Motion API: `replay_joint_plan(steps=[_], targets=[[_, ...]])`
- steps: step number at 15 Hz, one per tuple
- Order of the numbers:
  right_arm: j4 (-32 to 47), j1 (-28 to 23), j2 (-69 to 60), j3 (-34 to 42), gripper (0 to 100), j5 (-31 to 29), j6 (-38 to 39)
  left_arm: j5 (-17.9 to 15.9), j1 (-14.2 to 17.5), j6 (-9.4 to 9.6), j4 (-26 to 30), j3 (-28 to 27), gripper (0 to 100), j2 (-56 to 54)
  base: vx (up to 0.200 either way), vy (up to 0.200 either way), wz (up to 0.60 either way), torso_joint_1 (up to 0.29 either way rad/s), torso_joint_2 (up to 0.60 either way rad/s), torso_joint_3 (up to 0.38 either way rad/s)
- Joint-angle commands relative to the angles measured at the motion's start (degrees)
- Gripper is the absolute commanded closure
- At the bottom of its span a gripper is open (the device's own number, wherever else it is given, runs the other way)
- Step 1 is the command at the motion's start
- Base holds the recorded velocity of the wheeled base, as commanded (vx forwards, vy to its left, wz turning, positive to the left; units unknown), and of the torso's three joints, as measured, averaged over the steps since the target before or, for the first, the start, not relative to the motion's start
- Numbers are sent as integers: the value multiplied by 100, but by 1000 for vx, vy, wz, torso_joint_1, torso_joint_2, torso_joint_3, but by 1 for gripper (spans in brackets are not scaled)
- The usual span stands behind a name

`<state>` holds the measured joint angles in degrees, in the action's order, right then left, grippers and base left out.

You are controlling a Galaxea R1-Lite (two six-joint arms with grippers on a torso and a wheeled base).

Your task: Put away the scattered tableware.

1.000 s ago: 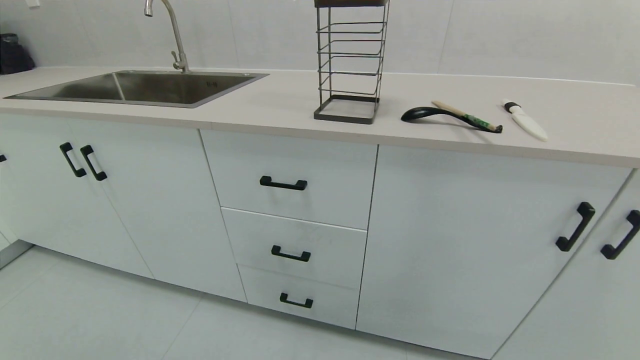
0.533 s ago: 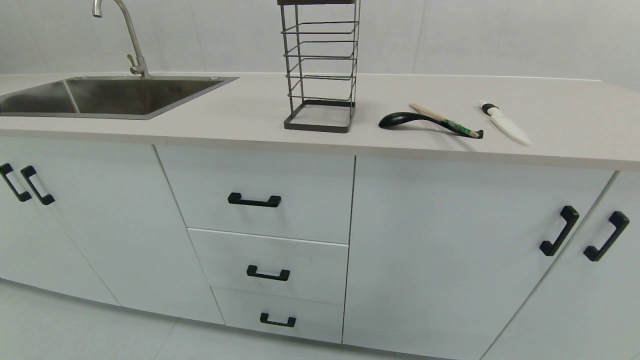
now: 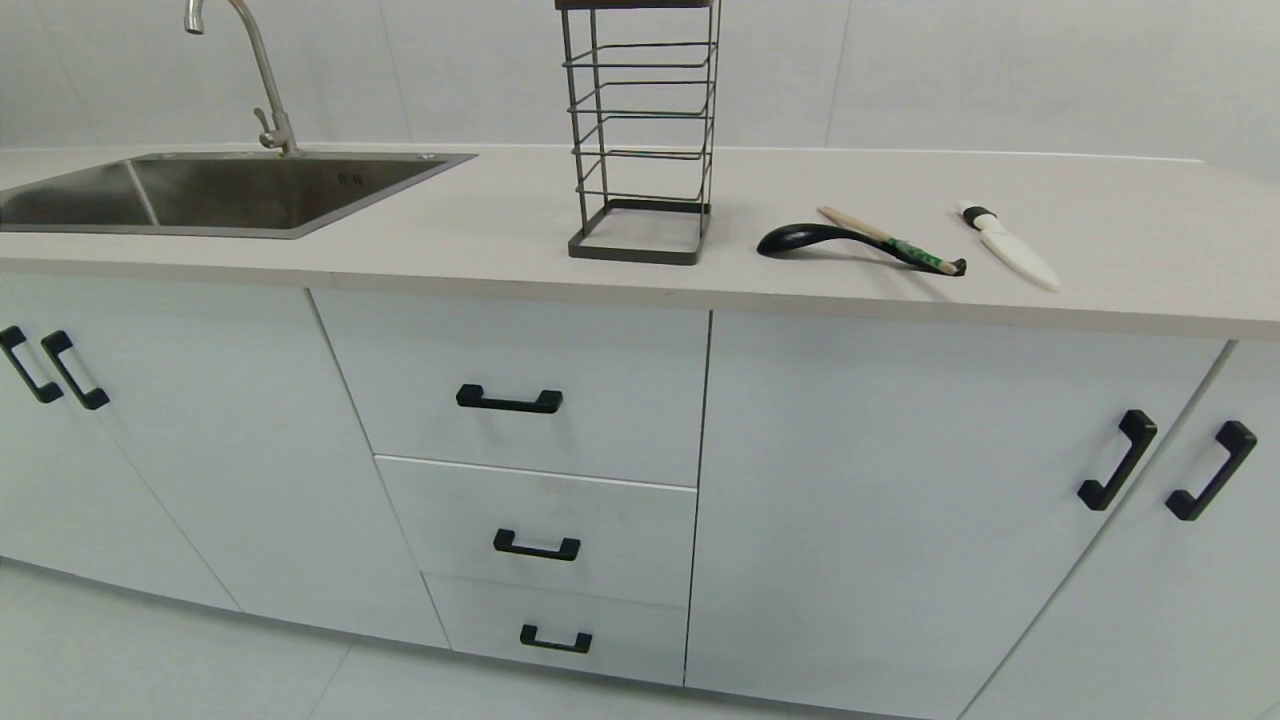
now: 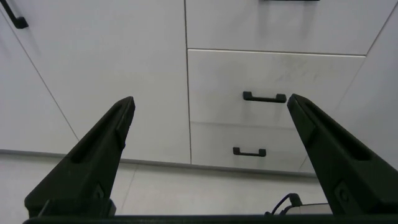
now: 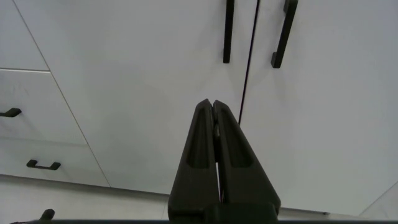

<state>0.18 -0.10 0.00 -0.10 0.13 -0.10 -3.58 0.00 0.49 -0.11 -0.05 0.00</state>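
On the countertop (image 3: 480, 240) lie a black ladle (image 3: 850, 243), a pair of wooden chopsticks with green ends (image 3: 885, 240) resting across it, and a white knife with a black band (image 3: 1008, 247) farther right. A tall dark wire rack (image 3: 642, 130) stands upright to the left of the ladle. My left gripper (image 4: 210, 106) is open, low down, facing the lower drawer fronts (image 4: 273, 87). My right gripper (image 5: 213, 106) is shut on nothing, low in front of the white cabinet doors (image 5: 155, 81).
A steel sink (image 3: 220, 190) with a curved tap (image 3: 262, 75) is set into the counter at the left. Below are three stacked drawers with black handles (image 3: 509, 401) and cabinet doors with black handles (image 3: 1118, 460) on both sides. Pale tiled floor (image 3: 150, 660) lies below.
The head view shifted right and closer between one second and half a second ago, so the camera moved. Since then nothing has visibly changed. The tableware lies as before.
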Motion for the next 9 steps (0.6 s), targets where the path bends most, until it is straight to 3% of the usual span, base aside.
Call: replay_joint_plan(steps=[1,3,4,5,7,8,9], targets=[[-1,1,9,1,100,4,1,-2,-9,4,2,5,0,0,0,0,0,0,0,0],[-1,1,9,1,100,4,-8,-116,0,48,-121,-4,0,0,0,0,0,0,0,0],[-1,1,9,-8,100,4,1,-178,26,22,-833,-496,0,79,0,0,0,0,0,0],[8,1,9,1,100,4,1,-213,193,118,-1457,-1050,0,519,0,0,0,0,0,0],[-1,1,9,1,100,4,1,-556,290,681,-1492,-1173,0,756,0,0,0,0,0,0],[-1,1,9,1,100,4,1,-872,211,742,-1439,-1164,0,949,0,0,0,0,0,0],[-1,1,9,1,100,4,1,-969,211,786,-1474,-1234,0,1222,0,0,0,0,0,0]])
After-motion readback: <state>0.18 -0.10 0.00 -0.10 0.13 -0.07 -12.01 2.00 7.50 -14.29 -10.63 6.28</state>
